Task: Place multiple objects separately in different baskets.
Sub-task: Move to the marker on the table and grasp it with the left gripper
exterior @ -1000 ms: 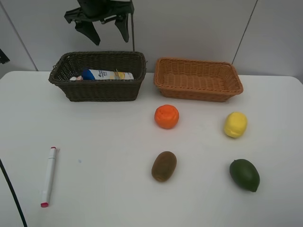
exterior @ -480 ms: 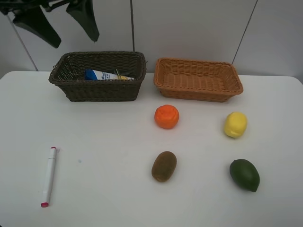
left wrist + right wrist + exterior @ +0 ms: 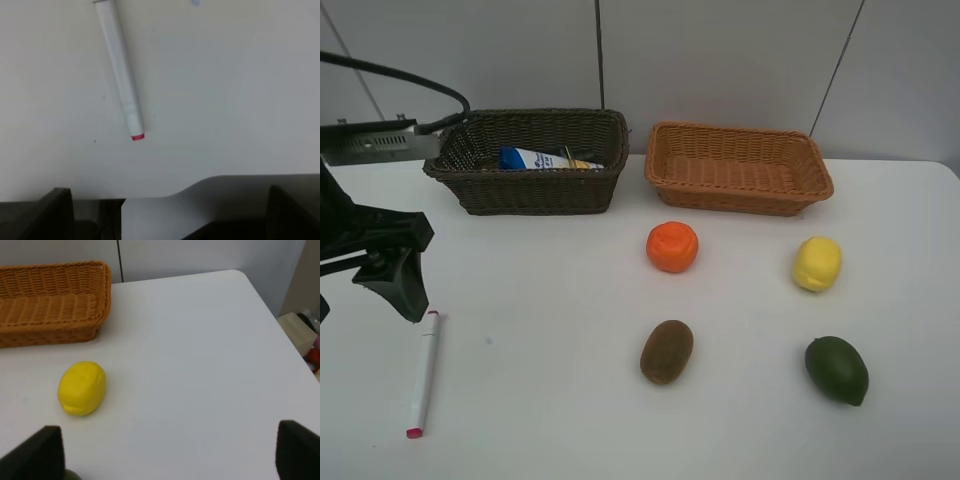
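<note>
My left gripper (image 3: pixel 362 292) is open and empty, well above the table's left side beside the upper end of the white red-tipped marker (image 3: pixel 423 372). The left wrist view shows the marker (image 3: pixel 120 70) lying ahead of the open gripper (image 3: pixel 170 215). The white blue-capped tube (image 3: pixel 545 159) lies in the dark brown basket (image 3: pixel 525 192). The light tan basket (image 3: pixel 740 188) is empty. The orange (image 3: pixel 672 246), lemon (image 3: pixel 817 263), kiwi (image 3: pixel 666 351) and dark green fruit (image 3: pixel 837 369) sit on the table. My right gripper (image 3: pixel 170 460) is open, back from the lemon (image 3: pixel 82 388). The spray bottle and pink bottle are hidden.
The white table (image 3: pixel 550 300) ends at a rounded right corner (image 3: pixel 240 277); clutter (image 3: pixel 305 335) lies beyond it. A wall stands behind the baskets. The table's front edge (image 3: pixel 165 192) is close to the marker's red tip.
My left gripper has swung from above the dark basket at the back, out to the left and down, still well above the table by the marker. The objects have not moved.
</note>
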Available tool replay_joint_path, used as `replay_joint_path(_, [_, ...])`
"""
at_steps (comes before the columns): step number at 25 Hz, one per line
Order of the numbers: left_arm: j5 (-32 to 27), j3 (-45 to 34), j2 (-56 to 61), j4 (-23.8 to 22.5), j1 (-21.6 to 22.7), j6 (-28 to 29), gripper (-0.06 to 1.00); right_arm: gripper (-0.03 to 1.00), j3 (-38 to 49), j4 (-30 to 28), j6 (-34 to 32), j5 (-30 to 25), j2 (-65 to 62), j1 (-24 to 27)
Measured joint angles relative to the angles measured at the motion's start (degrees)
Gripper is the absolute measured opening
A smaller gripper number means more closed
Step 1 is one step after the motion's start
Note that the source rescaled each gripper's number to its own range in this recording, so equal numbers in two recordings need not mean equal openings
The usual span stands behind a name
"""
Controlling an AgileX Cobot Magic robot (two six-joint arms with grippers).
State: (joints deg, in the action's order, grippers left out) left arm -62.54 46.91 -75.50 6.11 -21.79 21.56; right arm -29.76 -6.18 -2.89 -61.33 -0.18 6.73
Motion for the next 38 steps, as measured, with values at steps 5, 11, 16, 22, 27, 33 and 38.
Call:
replay_joint_path(5, [5.7, -2.2, -8.3, -0.7, 0.0, 0.3, 1.00, 1.00, 0.0, 0.0, 0.0, 0.0, 0.0, 0.0])
replay_joint_path(11, [11.0, -2.2, -18.9, -2.1, 0.0, 1.4, 1.00, 1.00, 0.0, 0.0, 0.0, 0.0, 0.0, 0.0])
replay_joint_path(16, [14.1, -2.2, -24.8, -3.8, 0.0, 2.0, 1.00, 1.00, 0.0, 0.0, 0.0, 0.0, 0.0, 0.0])
replay_joint_path(22, [17.0, -2.2, -28.8, -6.9, 0.5, 5.2, 1.00, 1.00, 0.0, 0.0, 0.0, 0.0, 0.0, 0.0])
replay_joint_path(27, [18.8, -2.2, -29.9, -7.6, 3.2, 5.9, 1.00, 1.00, 0.0, 0.0, 0.0, 0.0, 0.0, 0.0])
replay_joint_path(33, [20.5, -2.2, -32.3, -7.7, 4.9, 6.1, 1.00, 1.00, 0.0, 0.0, 0.0, 0.0, 0.0, 0.0])
replay_joint_path(38, [22.3, -2.2, -32.4, -7.7, 4.9, 6.1, 0.99, 1.00, 0.0, 0.0, 0.0, 0.0, 0.0, 0.0])
